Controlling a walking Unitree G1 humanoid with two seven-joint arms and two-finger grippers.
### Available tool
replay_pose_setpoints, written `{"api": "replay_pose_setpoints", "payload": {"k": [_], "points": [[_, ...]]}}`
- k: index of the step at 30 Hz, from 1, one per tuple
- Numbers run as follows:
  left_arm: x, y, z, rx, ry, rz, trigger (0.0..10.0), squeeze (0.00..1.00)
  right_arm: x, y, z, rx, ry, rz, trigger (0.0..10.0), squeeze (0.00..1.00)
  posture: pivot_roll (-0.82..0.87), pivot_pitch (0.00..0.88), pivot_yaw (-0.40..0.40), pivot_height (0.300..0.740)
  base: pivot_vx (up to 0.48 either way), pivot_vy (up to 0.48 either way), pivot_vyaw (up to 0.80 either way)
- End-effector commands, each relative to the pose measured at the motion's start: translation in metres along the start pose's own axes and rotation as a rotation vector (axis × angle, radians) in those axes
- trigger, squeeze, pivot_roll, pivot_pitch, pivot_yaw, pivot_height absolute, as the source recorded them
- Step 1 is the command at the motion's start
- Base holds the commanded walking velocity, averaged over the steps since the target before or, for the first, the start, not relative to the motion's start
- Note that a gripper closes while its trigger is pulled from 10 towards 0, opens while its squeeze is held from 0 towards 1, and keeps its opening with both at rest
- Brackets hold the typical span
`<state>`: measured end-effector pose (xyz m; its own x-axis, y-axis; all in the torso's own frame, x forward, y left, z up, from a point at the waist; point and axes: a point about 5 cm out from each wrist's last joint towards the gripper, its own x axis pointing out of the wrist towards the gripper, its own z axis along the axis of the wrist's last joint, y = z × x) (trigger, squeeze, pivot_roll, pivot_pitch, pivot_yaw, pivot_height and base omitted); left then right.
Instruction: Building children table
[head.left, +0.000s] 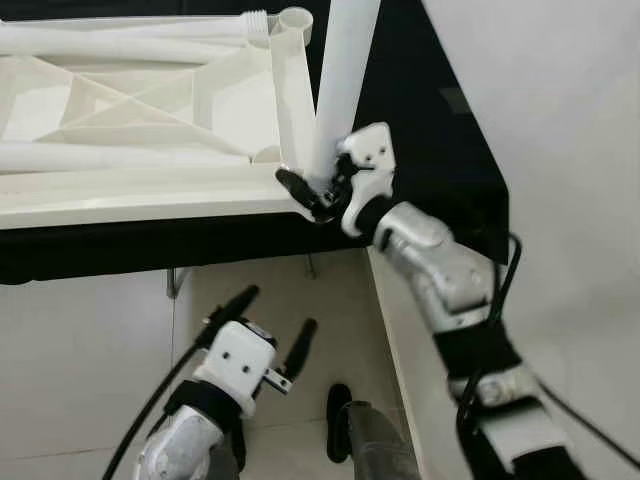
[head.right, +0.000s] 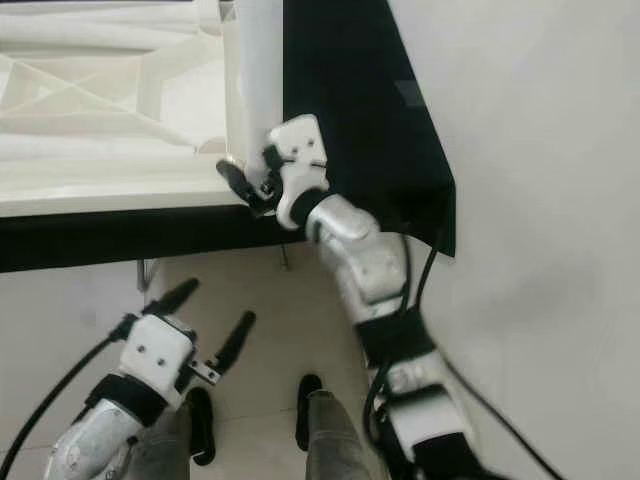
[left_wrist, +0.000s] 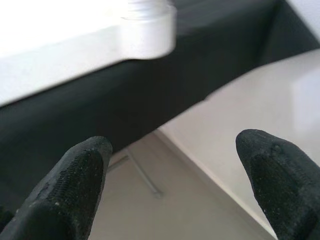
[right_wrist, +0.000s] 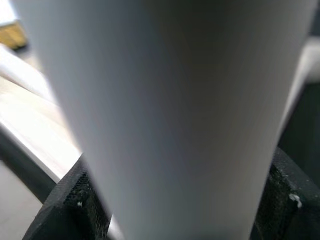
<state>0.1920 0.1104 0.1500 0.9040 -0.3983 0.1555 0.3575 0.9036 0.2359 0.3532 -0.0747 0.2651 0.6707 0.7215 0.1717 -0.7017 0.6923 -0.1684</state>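
The white children's tabletop (head.left: 130, 110) lies upside down on a black desk (head.left: 430, 150), its ribbed underside facing up so the leg sockets can be reached. It covers the left and middle of the desk and its near edge runs just along the desk's front edge. Three loose legs (head.left: 110, 155) lie flat across the underside, within reach for later. An open round socket (head.left: 295, 20) shows at the tabletop's far right corner, with nothing fitted in it.

Below the desk's front edge, over the pale floor, hangs the left gripper (head.left: 262, 335). Its two black fingers (left_wrist: 75, 185) are spread wide and hold nothing; it touches no part of the table, and appears to be waiting.

At the tabletop's near right corner a white leg (head.left: 340, 90) stands almost upright, tilted slightly, its lower end meeting the corner, probably being seated or turned into that socket. The right gripper (head.left: 320, 192) clasps this leg low down, close to the joint; the right wrist view shows a black finger pressed on each side of the tube.
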Motion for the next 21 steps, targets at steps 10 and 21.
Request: {"api": "replay_pose_setpoints", "payload": {"k": [10,21], "points": [[-0.01,-0.003,-0.01,-0.029,0.029,0.024,10.0,0.0,0.008,-0.007,0.019,-0.028,-0.058,0.439,10.0,0.0,0.18,0.285,-0.136,0.74,0.0,0.0,0.0],[-0.003,-0.007,-0.021,-0.051,0.028,0.058,10.0,0.0,0.014,-0.017,0.022,0.008,-0.06,0.604,0.0,0.0,0.17,0.272,-0.15,0.74,0.0,0.0,0.0]]}}
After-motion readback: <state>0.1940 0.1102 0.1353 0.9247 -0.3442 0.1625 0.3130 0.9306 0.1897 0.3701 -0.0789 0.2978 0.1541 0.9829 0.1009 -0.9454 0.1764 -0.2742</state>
